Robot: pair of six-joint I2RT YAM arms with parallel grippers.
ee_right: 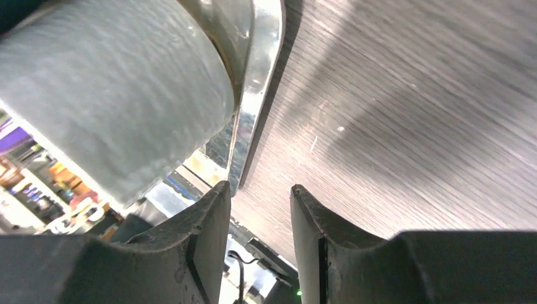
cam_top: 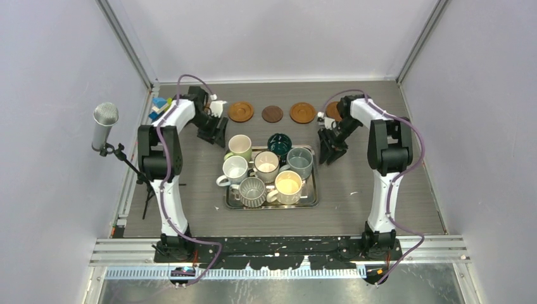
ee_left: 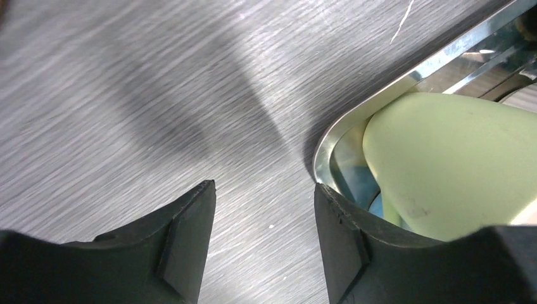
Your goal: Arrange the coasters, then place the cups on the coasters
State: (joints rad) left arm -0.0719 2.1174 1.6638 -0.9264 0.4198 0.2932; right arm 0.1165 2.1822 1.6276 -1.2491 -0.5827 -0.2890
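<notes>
We are looking at a grey wood-grain desk (cam_top: 190,209) sitting between pale lilac walls (cam_top: 57,95). A rectangular steel tray (cam_top: 315,190) is lying near its middle, and in the wrist views its polished rim is catching the light. At the left edge a silver microphone (cam_top: 105,123) is standing upright on a thin black stand (cam_top: 140,180). In the far left corner we are seeing what may be small blue, green and white blocks (cam_top: 158,107), too small to name surely. A metal rail (cam_top: 443,247) is running along the near edge.
</notes>
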